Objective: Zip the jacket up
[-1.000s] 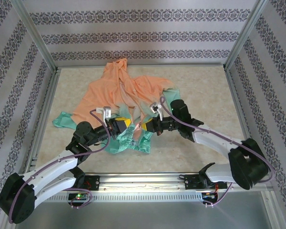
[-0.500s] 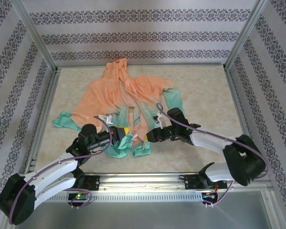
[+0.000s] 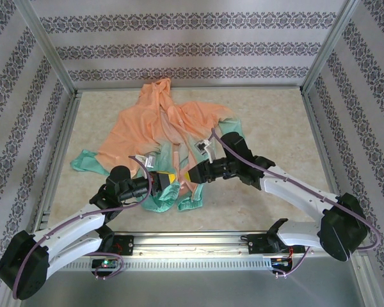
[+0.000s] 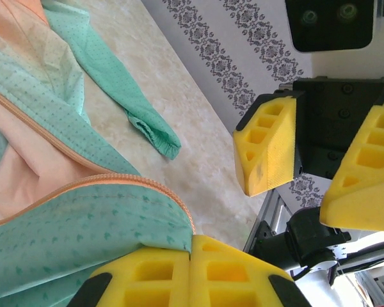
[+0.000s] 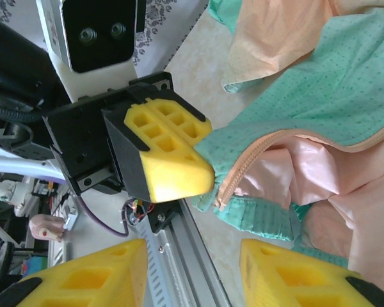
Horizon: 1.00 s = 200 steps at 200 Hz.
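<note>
The jacket (image 3: 155,128) lies crumpled on the table, orange at the hood and shoulders, mint green at the hem (image 3: 168,199). My left gripper (image 3: 164,180) is shut on a corner of the mint hem (image 4: 83,224), right beside the orange zipper tape (image 4: 115,181); its own pads (image 4: 147,275) press together. My right gripper (image 3: 191,174) stands part open just to its right, its fingers (image 5: 294,275) above the jacket. In the right wrist view, the loose zipper end (image 5: 225,190) hangs next to the left gripper's yellow finger (image 5: 169,153).
A mint cuff (image 3: 83,161) lies at the jacket's left, another sleeve (image 3: 233,131) at its right. The aluminium rail (image 3: 192,242) runs along the table's near edge. Patterned walls (image 3: 192,48) enclose the table.
The left gripper moved lower. The right gripper dropped toward the hem, then shifted slightly up and left, closer to the left gripper.
</note>
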Motion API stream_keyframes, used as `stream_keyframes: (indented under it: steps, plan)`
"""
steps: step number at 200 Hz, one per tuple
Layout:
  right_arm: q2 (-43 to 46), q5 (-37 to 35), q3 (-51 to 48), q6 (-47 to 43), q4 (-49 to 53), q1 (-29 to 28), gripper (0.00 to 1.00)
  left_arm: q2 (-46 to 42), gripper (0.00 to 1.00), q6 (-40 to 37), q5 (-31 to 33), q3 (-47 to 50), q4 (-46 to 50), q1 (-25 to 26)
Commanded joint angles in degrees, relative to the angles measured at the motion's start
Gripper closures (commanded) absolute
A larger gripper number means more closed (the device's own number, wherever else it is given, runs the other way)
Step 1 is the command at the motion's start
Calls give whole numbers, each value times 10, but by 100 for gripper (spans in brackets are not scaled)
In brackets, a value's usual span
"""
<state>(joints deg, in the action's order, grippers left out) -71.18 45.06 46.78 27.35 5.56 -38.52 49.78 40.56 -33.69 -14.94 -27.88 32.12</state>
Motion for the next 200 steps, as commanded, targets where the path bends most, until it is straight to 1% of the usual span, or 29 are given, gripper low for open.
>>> stream_keyframes:
  steps: [1,36,65,75,105,155,200]
  plan:
    - [-16,14,13,31,-10,-6,60,-4,100,-1,-15,-18,-39,-5]
    - [-35,16,8,77,-64,-15,60,4,100,6,-22,-19,-63,-5]
    - [-54,32,-11,143,-166,-16,61,14,100,13,-27,-17,-83,-5]
    - [-60,34,-14,157,-187,-17,62,15,100,15,-28,-17,-90,-5]
    - [-73,29,-12,153,-179,-19,64,16,100,17,-29,-18,-95,-5]
    - [-67,8,-23,151,-171,-18,61,12,100,19,-28,-15,-95,-5]
    - [-71,16,-30,161,-183,-20,61,12,100,16,-24,-18,-95,-5]
